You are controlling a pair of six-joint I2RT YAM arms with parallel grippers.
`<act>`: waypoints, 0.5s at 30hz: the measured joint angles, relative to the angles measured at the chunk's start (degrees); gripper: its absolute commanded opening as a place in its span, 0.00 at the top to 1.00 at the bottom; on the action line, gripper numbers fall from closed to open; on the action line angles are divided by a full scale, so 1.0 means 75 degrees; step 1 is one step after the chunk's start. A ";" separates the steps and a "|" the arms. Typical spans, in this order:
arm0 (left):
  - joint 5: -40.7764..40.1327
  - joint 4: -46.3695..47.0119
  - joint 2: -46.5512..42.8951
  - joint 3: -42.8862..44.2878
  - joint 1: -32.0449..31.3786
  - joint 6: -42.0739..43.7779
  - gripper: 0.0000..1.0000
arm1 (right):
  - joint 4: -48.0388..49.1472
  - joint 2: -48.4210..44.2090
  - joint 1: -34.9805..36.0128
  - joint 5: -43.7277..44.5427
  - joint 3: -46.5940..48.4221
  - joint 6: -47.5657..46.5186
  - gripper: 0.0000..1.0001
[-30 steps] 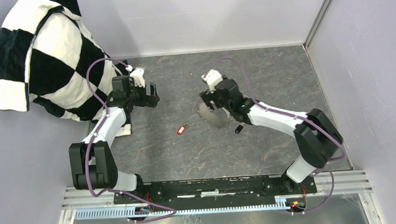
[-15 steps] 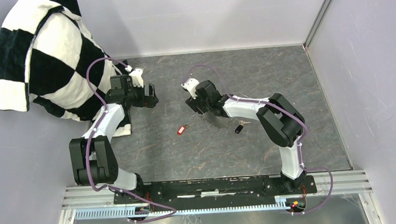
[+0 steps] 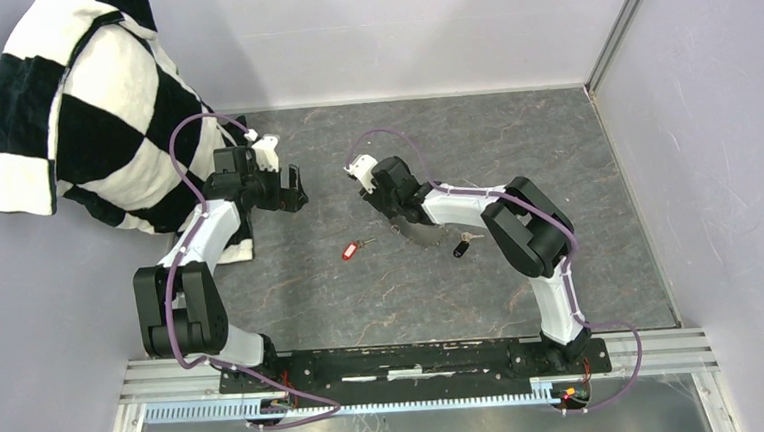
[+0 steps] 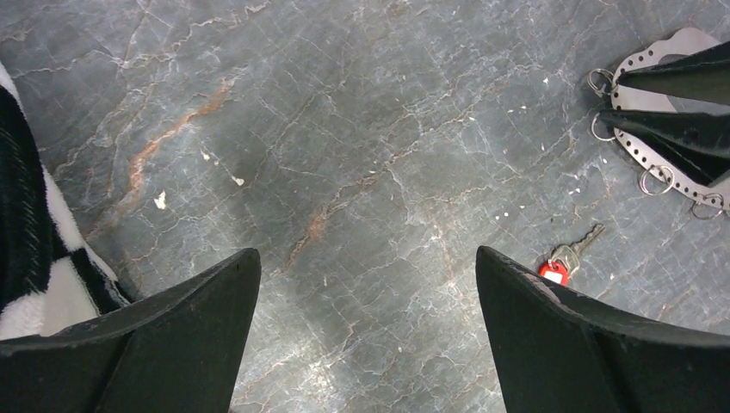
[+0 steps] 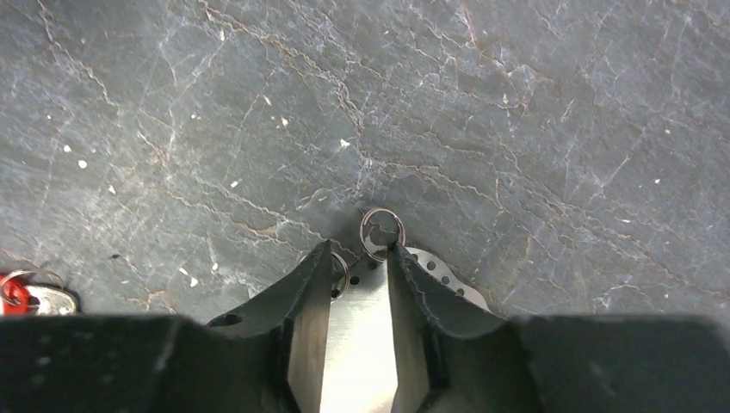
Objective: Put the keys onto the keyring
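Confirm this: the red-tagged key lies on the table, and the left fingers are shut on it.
Not shut. The red-tagged key does lie on the table, but the left fingers stand wide open, apart from it, as the left wrist view shows.

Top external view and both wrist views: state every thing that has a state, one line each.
left claw: open, empty, over the table.
right claw: part closed astride the keyring's rim; grip unclear.
keyring: flat on the table, neither key on it.
red-tagged key: loose on the table.
black-headed key: loose on the table, by the right arm.
checkered cloth: heaped in the far-left corner.
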 measured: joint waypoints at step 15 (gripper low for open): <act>0.0490 -0.0478 0.0041 0.0055 0.0000 0.0449 0.00 | 0.0017 0.0114 0.0000 -0.0615 0.0143 0.0017 1.00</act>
